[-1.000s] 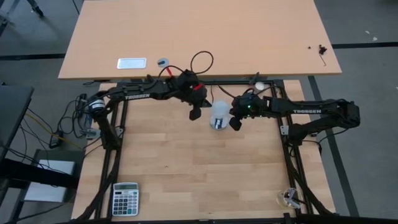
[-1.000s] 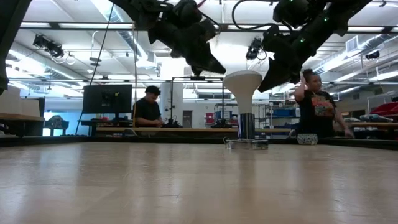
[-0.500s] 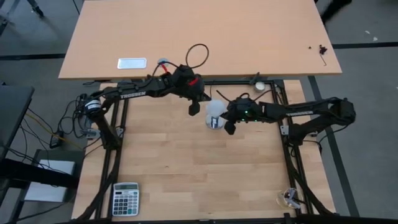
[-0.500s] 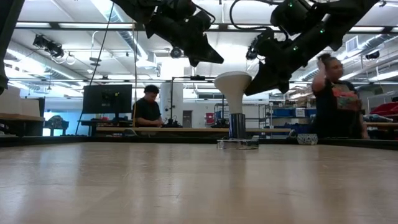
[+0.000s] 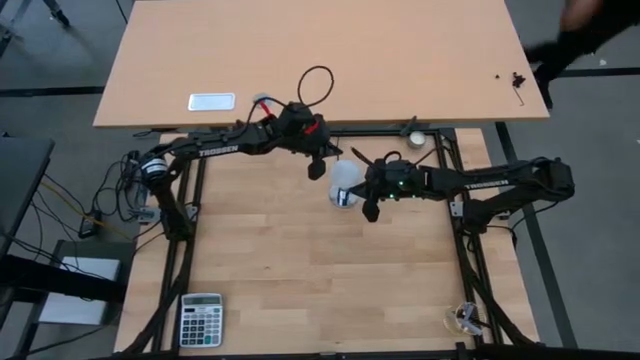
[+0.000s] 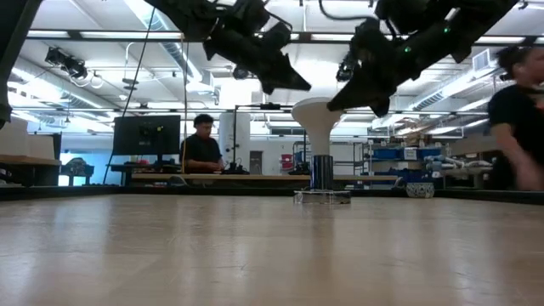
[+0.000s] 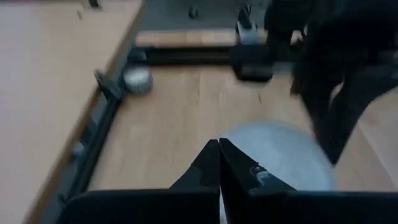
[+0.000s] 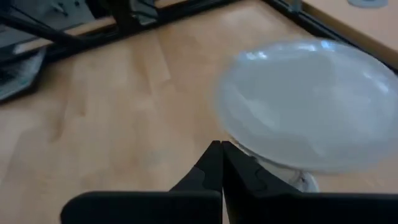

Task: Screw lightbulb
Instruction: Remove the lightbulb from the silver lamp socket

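Observation:
The white frosted lightbulb (image 5: 343, 178) stands upright in a dark socket (image 6: 321, 171) on a round silver base (image 6: 321, 197) at the far middle of the wooden table. My left gripper (image 5: 316, 168) is shut and empty, hovering above the bulb on its far-left side; the low view (image 6: 299, 82) shows it apart from the dome. My right gripper (image 5: 368, 209) is shut, close by the dome's near-right side (image 8: 311, 106). My right gripper's shut fingers (image 8: 221, 158) lie close beside the lower edge of the bulb's dome (image 8: 245, 146), slanting down from the table's right. I cannot tell whether they touch it. The bulb stands upright in its socket.
A calculator (image 5: 202, 318) lies at the near left and a clear small thing (image 5: 464, 318) at the near right. A second table (image 5: 320, 50) behind carries a white flat plate (image 5: 212, 101) and a small disc (image 5: 262, 100). People show in the room behind (image 6: 202, 140).
My right gripper has gone toward the table's left, staying shut. The bulb with its socket and base has slid a little toward the table's left, staying upright. My left gripper has drawn a little toward the far edge and up.

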`<action>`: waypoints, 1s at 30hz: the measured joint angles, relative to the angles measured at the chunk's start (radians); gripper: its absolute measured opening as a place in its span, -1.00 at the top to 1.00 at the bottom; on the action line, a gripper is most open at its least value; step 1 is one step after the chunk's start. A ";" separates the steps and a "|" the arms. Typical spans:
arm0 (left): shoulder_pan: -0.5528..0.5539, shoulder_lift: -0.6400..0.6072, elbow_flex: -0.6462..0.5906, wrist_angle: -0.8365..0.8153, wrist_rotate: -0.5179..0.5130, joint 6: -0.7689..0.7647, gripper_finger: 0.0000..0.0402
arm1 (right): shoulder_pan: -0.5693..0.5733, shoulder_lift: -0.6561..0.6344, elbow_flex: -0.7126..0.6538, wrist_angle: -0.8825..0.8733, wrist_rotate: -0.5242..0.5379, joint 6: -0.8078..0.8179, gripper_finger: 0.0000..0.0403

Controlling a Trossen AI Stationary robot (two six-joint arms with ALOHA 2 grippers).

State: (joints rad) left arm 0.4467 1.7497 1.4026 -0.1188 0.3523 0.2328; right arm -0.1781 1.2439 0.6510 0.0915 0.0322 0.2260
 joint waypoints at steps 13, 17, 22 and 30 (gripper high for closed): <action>0.010 0.080 0.000 0.018 0.025 -0.027 1.00 | 0.016 0.000 0.000 0.005 0.023 -0.019 0.96; -0.002 0.085 0.000 0.017 0.048 -0.026 1.00 | 0.004 -0.002 0.000 0.004 0.025 -0.022 0.96; -0.007 0.089 0.002 -0.008 0.069 -0.012 1.00 | -0.007 -0.003 0.000 -0.011 0.024 -0.026 0.96; -0.019 0.086 0.004 -0.034 0.065 -0.002 1.00 | -0.008 -0.003 0.000 -0.033 0.044 -0.027 0.96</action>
State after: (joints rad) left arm 0.4279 1.8359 1.4067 -0.1525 0.4171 0.2305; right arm -0.1860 1.2407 0.6514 0.0590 0.0761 0.1986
